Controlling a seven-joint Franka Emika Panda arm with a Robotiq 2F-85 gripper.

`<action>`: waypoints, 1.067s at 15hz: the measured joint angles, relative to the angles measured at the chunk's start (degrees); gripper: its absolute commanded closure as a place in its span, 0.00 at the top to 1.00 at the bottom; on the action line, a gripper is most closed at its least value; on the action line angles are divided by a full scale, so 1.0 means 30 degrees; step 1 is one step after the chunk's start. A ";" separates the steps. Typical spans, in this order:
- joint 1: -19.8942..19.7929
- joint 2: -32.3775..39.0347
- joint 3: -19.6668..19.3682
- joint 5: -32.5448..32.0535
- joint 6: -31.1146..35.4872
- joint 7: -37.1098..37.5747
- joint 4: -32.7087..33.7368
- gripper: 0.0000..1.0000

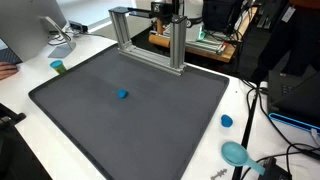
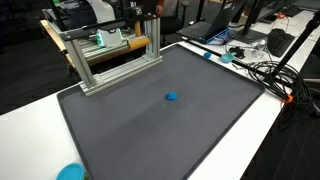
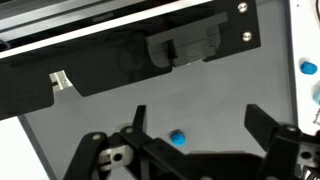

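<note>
In the wrist view my gripper (image 3: 200, 120) is open and empty, its two dark fingers spread wide above a dark grey mat (image 3: 220, 90). A small blue object (image 3: 178, 138) lies on the mat between the fingers, nearer the left one and well below them. The same blue object shows in both exterior views, near the mat's middle (image 1: 123, 95) (image 2: 172, 97). In the exterior views the gripper itself is hard to make out. Only white arm parts show at the top, behind the metal frame.
An aluminium frame (image 1: 150, 40) (image 2: 110, 55) stands at the mat's far edge. A blue cap (image 1: 227, 121), a teal scoop (image 1: 236, 153) and a green cup (image 1: 58, 67) sit on the white table. Cables and equipment lie around the table.
</note>
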 measured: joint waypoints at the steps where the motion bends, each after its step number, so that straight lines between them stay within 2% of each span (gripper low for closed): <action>1: 0.0000 -0.0001 0.0000 0.0000 0.0001 0.0000 0.0000 1.00; 6: 0.0000 0.0002 0.0006 -0.0001 0.0002 0.0000 0.0000 1.00; 9: -0.0069 -0.0243 0.0152 -0.0303 0.1601 0.0254 -0.0628 1.00; 13: -0.0351 -0.1986 0.0450 -0.1583 0.4160 0.0700 -0.3249 1.00; 16: -0.0509 -0.3869 0.0651 -0.2477 0.4425 0.0574 -0.5398 1.00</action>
